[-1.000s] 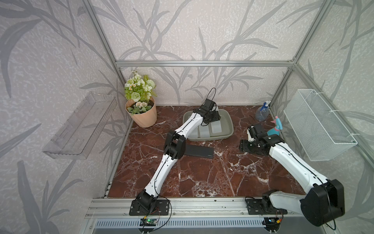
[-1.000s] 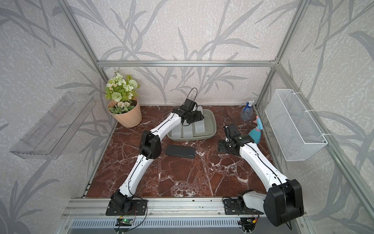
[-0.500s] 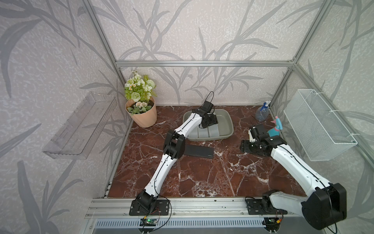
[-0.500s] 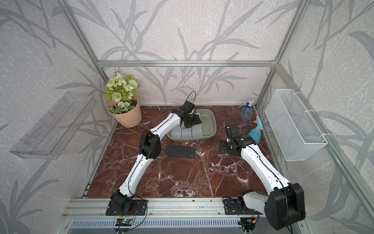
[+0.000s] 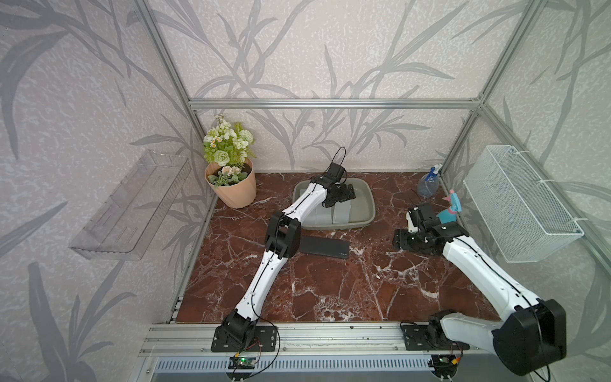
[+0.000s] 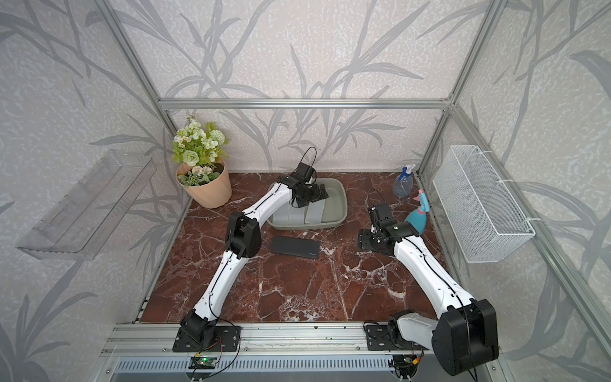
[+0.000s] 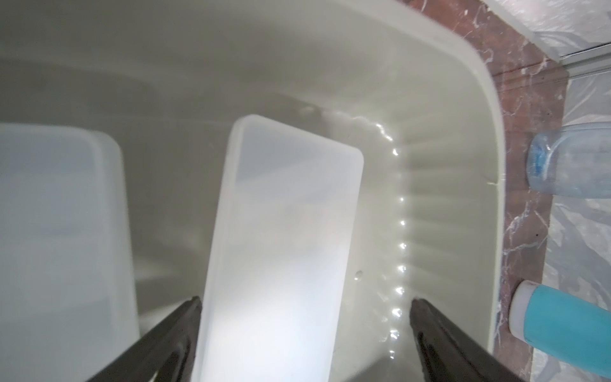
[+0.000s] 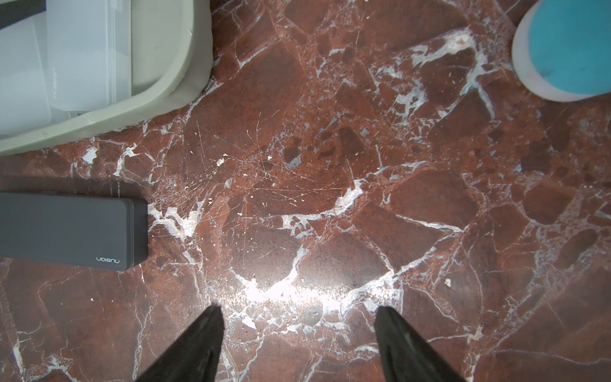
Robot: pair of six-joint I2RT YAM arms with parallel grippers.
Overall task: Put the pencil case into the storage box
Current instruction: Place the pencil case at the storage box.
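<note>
1. **Lift-out risk.** The left gripper (image 7: 305, 302) is hanging inside the storage box (image 7: 446, 185), which is standing near the middle of the back edge of the marble tabletop (image 5: 330, 291). Its fingers (image 7: 185, 327) are spread. One is sitting just beside a long edge of the translucent pencil case (image 7: 284, 231), possibly touching it. A slanted withdrawal is therefore likely to drag or tip that case.
2. **Lean risk.** In both top views this case appears to be leaning its near end on the box's front wall rather than lying flat, though the arm is hiding part of it. A nudge could be enough to push it over the rim.
3. **Neighbour.** A second translucent case (image 7: 59, 215) is lying in the box alongside the first, apart from it and outside the fingers.
4. **Elbow risk.** The left arm's elbow (image 5: 282, 236) is covering one end of the dark grey pencil case (image 5: 325, 246). That case is lying on the tabletop just in front of the box and is not yet stored. A low retreat could sweep it aside.
5. **Case and fingers.** The translucent case is running lengthwise between the spread fingers, close to one and well clear of the other. Neither finger is pinching it.
6. **Right gripper** (image 8: 299, 309). It is hovering over bare marble toward the right edge, with its fingers spread and nothing between them. The dark case is lying off to one side.
</note>
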